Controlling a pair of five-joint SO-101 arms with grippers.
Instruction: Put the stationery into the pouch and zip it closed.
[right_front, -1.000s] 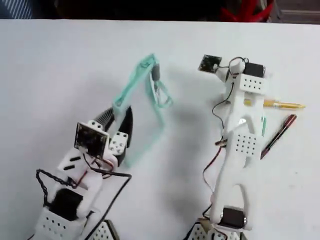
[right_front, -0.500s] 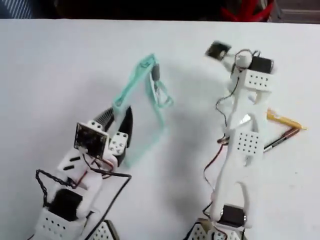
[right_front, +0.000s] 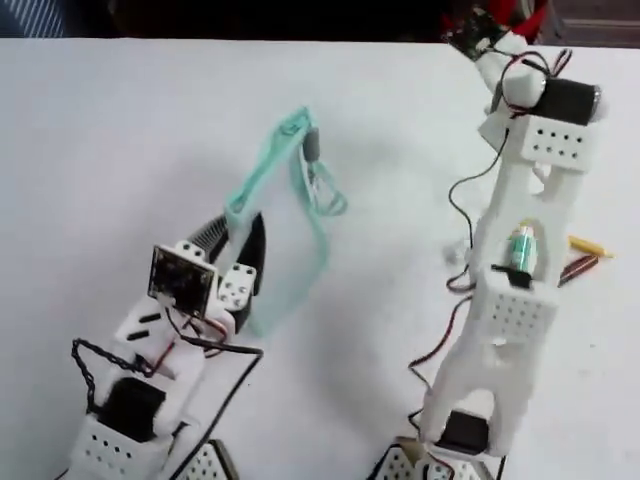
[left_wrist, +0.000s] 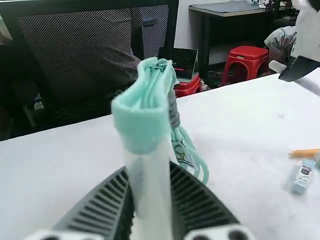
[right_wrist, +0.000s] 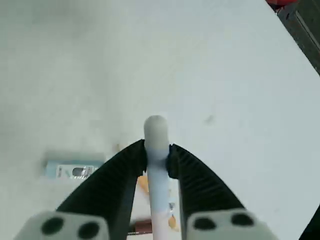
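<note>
Teal pouch (right_front: 285, 215) hasn't budged on the counter (right_front: 100, 120), but the right arm has shot up and reached forward and slightly right, the pencil (right_front: 590, 243) and red pen (right_front: 578, 266) still in its wrist view. Left wrist: left pincer (left_wrist: 150, 172) clamped shut on the pouch's near edge, holding it on edge. Right wrist: right pincer (right_wrist: 156, 148) closed tight on a white pen (right_wrist: 156, 127), lifted clear. First item picked; the pouch comes next, I'd say.
</note>
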